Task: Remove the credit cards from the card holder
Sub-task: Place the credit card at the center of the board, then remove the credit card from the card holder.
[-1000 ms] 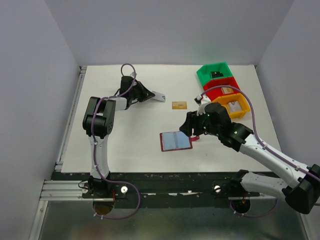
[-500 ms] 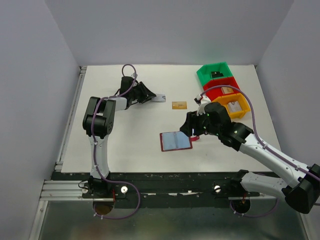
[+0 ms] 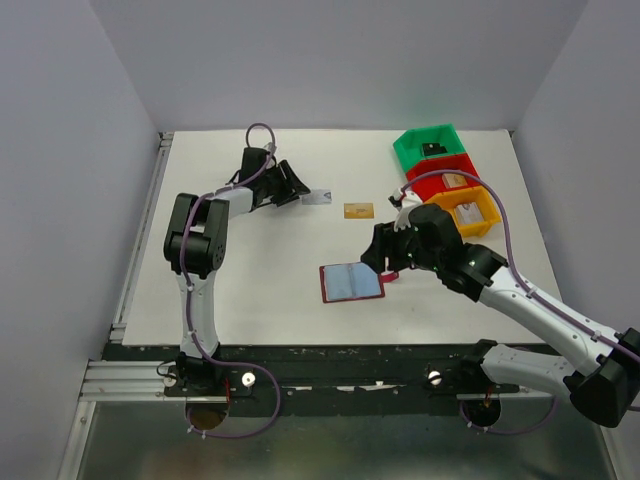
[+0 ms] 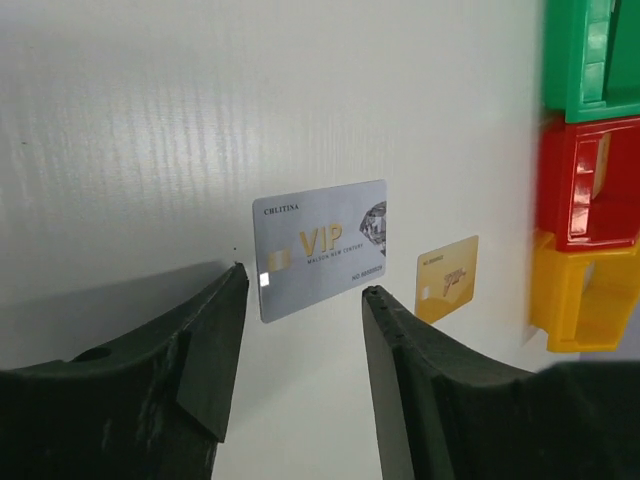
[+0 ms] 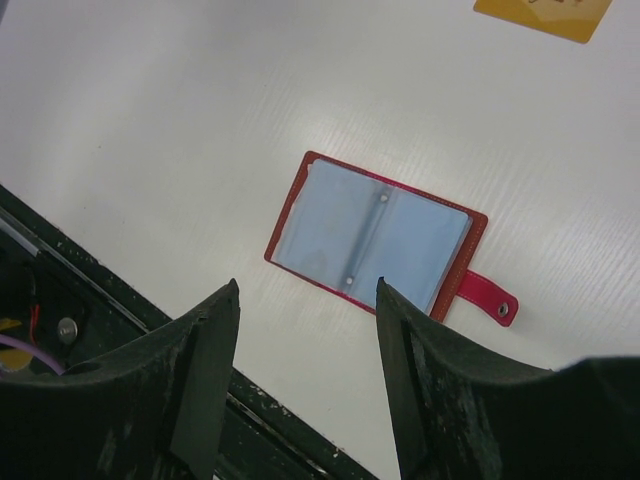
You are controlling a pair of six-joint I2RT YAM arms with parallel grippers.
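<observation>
the card holder (image 3: 351, 282) lies open and flat on the white tabletop (image 3: 260, 260), toward the 6 o'clock side of the middle in the top view. its pale blue sleeves face up inside a dark red border, and its snap tab (image 5: 490, 300) sticks out at the holder's 3 o'clock edge. whether a card sits in the sleeves cannot be told.

at about 12 o'clock from the holder, well apart, a gold card (image 3: 358, 210) lies flat. its print is too small to read. at 11 o'clock lies a silver card (image 4: 320, 248), face up, reading "vip" in gold letters, "chlitina" in its top corner and a fine line beneath that is not legible.

the left arm is stretched low toward the far side, and the left claw (image 4: 300, 285) is parted just short of the silver card. its tips flank the card's near edge and it holds nothing.

the right arm reaches in from 4 o'clock, bent at the elbow. the right claw (image 5: 305, 290) hangs above the holder with its jaws wide apart and nothing gripped.

at the 1 o'clock corner stand a green bin (image 3: 425, 147), a red bin (image 3: 450, 170) and an orange bin (image 3: 487, 217), touching in a row.
</observation>
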